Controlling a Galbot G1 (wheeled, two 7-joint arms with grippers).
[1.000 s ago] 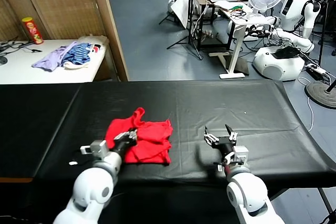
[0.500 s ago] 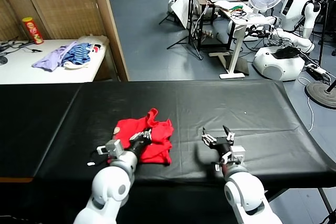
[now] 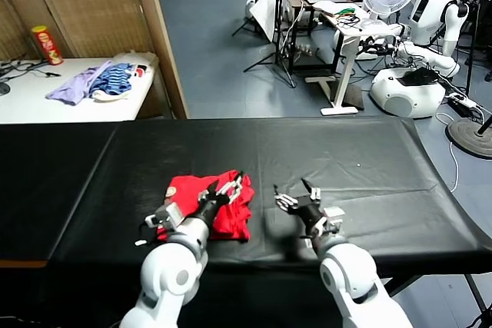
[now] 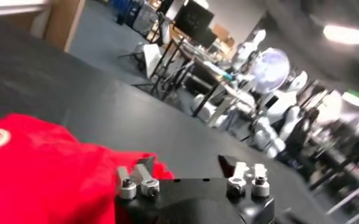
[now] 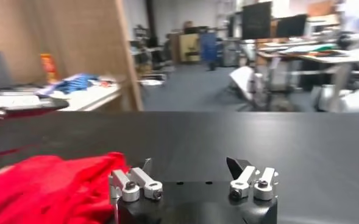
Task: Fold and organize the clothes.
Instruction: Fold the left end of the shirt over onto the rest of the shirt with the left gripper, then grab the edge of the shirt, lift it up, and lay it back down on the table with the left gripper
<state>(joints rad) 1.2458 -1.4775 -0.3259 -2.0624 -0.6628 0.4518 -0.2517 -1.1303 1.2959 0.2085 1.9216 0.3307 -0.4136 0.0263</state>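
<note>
The clothes are one red T-shirt (image 3: 192, 199), lying in a compact folded bundle near the front of the black table (image 3: 346, 151). My left gripper (image 3: 229, 188) hovers over the bundle's right edge, open, with nothing between its fingers. In the left wrist view the red T-shirt (image 4: 39, 170) fills the area beside the left gripper (image 4: 188, 161). My right gripper (image 3: 296, 196) stands open just right of the shirt, a small gap away. The right wrist view has the red T-shirt (image 5: 45, 185) beside the empty right gripper (image 5: 191, 163).
A white side table (image 3: 31, 101) at the back left holds a lilac and blue-striped garment pile (image 3: 100, 81) and a red snack can (image 3: 48, 44). A wooden partition (image 3: 157, 36) stands behind the table. Desks, a fan and another robot (image 3: 430, 5) stand far behind.
My left gripper carried a flap of the shirt rightward over the bundle, then opened and let it go. The right gripper shifted left toward the shirt.
</note>
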